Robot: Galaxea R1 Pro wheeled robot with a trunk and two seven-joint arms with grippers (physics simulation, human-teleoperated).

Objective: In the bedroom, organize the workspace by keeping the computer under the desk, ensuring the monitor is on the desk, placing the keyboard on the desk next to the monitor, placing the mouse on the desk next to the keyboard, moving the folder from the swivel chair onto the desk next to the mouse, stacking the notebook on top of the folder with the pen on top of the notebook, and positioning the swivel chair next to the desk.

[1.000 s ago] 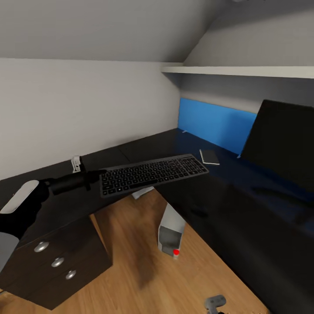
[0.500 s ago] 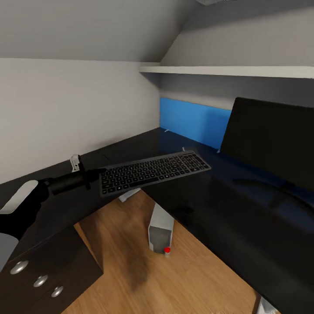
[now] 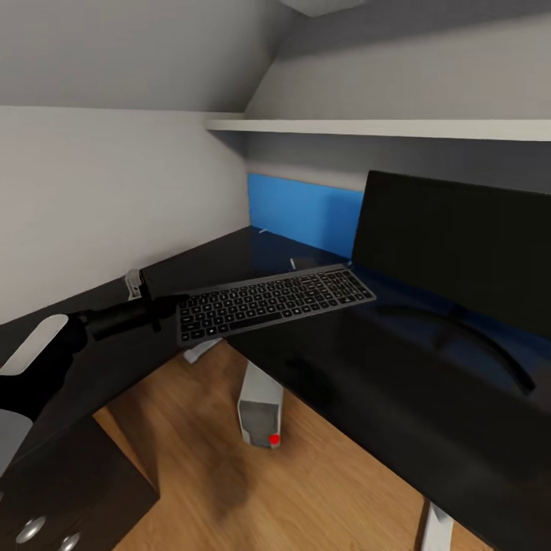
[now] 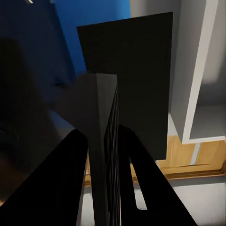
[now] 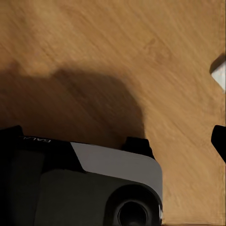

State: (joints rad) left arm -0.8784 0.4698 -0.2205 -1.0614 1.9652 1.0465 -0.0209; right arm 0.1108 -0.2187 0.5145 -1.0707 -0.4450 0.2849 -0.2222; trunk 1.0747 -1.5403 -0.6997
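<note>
My left gripper point(image 3: 174, 308) is shut on the left end of the slim silver-grey keyboard point(image 3: 279, 298), holding it level in the air over the inner corner of the black L-shaped desk point(image 3: 360, 367). In the left wrist view the keyboard point(image 4: 106, 160) stands edge-on between the two black fingers point(image 4: 63, 188). The large black monitor point(image 3: 459, 245) stands on the desk at the right on its curved arc stand point(image 3: 490, 348). It also appears beyond the keyboard as the monitor point(image 4: 136, 70). The computer point(image 3: 260, 405), with a red dot low down, stands on the wood floor under the desk.
A bright blue back panel point(image 3: 302, 208) and a white wall shelf point(image 3: 383, 126) run behind the desk. A dark drawer cabinet point(image 3: 69, 497) sits at lower left. A white desk leg point(image 3: 436, 528) stands at lower right. The right wrist view looks down on wood floor point(image 5: 117, 52) and the robot's base point(image 5: 94, 188).
The whole view has swung right, bringing the monitor further into view and the drawer cabinet further out. The keyboard stays held in my left gripper, its far end now close to the monitor.
</note>
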